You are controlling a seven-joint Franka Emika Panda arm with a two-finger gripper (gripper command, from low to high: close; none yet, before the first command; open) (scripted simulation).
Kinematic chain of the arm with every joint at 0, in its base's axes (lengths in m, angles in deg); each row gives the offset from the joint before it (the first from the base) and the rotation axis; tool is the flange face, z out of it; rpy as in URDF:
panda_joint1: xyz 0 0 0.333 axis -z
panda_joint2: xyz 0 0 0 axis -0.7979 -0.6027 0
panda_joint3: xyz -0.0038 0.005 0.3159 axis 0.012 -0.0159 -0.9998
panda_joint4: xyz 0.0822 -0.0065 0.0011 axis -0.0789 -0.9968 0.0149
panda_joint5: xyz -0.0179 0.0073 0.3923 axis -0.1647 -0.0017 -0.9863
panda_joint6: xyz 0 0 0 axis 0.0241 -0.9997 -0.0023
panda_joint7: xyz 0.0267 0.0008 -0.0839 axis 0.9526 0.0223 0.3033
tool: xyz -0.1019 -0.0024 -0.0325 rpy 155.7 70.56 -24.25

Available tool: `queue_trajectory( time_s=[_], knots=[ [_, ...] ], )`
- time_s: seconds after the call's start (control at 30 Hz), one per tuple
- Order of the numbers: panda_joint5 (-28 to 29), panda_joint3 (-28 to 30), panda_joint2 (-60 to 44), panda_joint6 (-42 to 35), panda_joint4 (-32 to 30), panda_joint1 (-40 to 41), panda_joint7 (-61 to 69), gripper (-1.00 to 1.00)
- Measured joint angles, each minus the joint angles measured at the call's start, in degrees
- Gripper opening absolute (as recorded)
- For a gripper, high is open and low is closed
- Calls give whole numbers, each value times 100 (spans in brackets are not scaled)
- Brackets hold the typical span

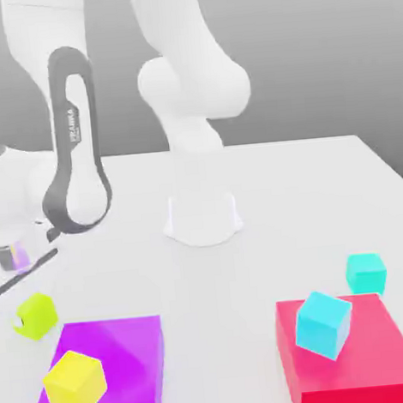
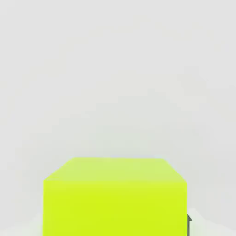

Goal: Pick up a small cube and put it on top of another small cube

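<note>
2 broad blocks stand on the pale table, each with 1 cube over it. At the exterior view's left, the purple block carries the yellow cube near a front corner; the cube looks tipped, with 1 edge turned toward the camera. At the exterior view's right, the red block has the sky-blue cube over its far part, also tipped. Whether either cube lies flush against the block beneath it, I cannot tell.

The lime-green cube is between the 2 jaws of the gripper. The jaws are closed on it, pinching it from 2 opposite sides, and in the hand view it sits square between them, with 2 of its faces in sight. In the exterior view it is at the left, beyond the purple block and near it but apart, below the pale hand of the arm. Whether its underside touches the table, I cannot tell.

The teal cube is at the exterior view's right, just beyond the far edge of the red block, and looks upright on the table. It is well apart from the lime-green cube, with the arm's base standing farther back, between the 2 sides of the table. The top of the teal cube is bare.
</note>
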Motion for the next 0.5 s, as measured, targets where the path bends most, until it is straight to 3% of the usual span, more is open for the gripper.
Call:
queue_trajectory(
  time_s=[0.1, 0.5],
  knots=[
    [166, -47, 337, -355, 87, -71, 80, -100],
    [644, -1681, -870, -297, 2345, -810, 2249, -100]
  ],
)
